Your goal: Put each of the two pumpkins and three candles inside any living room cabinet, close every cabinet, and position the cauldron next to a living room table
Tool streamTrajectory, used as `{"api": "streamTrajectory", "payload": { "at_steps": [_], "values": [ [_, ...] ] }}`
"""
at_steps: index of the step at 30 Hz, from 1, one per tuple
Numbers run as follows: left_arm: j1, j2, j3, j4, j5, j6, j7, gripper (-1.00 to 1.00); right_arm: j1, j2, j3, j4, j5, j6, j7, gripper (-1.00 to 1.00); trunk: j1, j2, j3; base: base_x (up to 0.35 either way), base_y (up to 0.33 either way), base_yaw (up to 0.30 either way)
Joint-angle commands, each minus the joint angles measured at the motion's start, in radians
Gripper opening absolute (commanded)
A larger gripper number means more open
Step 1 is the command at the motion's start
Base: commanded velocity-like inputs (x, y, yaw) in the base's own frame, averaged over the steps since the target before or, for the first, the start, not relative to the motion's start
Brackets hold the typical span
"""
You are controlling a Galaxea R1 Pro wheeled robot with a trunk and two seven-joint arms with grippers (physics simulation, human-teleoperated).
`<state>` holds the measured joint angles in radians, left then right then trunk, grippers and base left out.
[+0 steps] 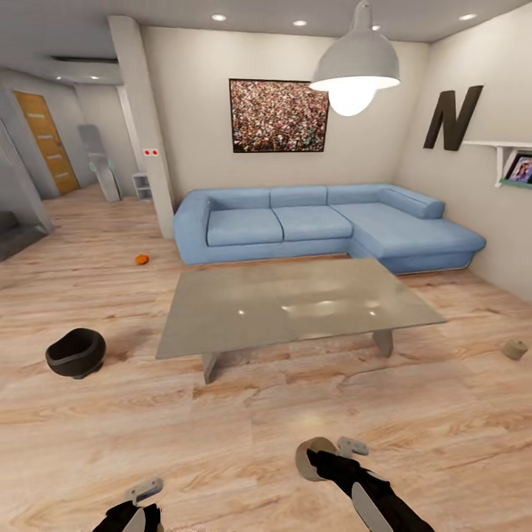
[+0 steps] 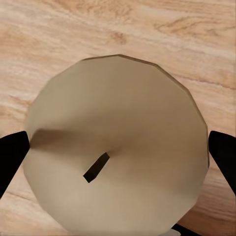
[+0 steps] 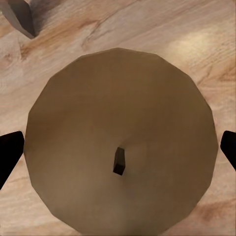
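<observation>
Your right gripper point(image 1: 325, 457) sits low in the head view, clamped on a candle point(image 1: 310, 458) whose round pale end faces the camera; in the right wrist view that candle point(image 3: 120, 142) shows end-on, dark wick at centre, with a black finger point(image 3: 10, 152) touching each side. Your left gripper point(image 1: 140, 493) is cut off by the bottom edge of the head view; the left wrist view shows it holding a second candle point(image 2: 118, 147), finger pads point(image 2: 11, 157) pressed on both flanks. The gripper bodies themselves are hidden behind the candles in both wrist views.

A third candle point(image 1: 514, 349) lies on the wooden floor point(image 1: 244, 443) well to the right of the worktop point(image 1: 295, 304), small and hard to read. The grey glossy worktop carries only lamp reflections.

The cauldron point(image 1: 75, 352) stands on the floor left of the worktop, tilted, mouth facing up and right; its inside is dark and you cannot tell what it holds. One pumpkin point(image 1: 142, 259) lies on the floor near the left end of the blue sofa point(image 1: 318, 222).
</observation>
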<state>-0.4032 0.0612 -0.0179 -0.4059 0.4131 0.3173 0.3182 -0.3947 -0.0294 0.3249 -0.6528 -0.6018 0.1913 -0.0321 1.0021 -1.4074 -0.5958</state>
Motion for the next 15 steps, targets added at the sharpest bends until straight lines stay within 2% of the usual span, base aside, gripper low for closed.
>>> {"api": "streamTrajectory", "payload": {
  "at_steps": [1, 15],
  "values": [
    [0.000, 0.000, -0.002, -0.002, 0.006, 0.005, 0.005, -1.00, 0.000, -0.001, 0.004, -0.002, -0.007, 0.003, -0.003, -1.00, 0.000, -0.001, -0.001, 0.000, 0.000, 0.290],
    [0.000, -0.006, -0.002, -0.002, 0.006, 0.005, 0.005, -1.00, -0.001, -0.001, 0.005, 0.007, -0.006, 0.002, -0.003, -1.00, 0.000, -0.001, -0.001, 0.000, 0.000, 0.290]
  ]
}}
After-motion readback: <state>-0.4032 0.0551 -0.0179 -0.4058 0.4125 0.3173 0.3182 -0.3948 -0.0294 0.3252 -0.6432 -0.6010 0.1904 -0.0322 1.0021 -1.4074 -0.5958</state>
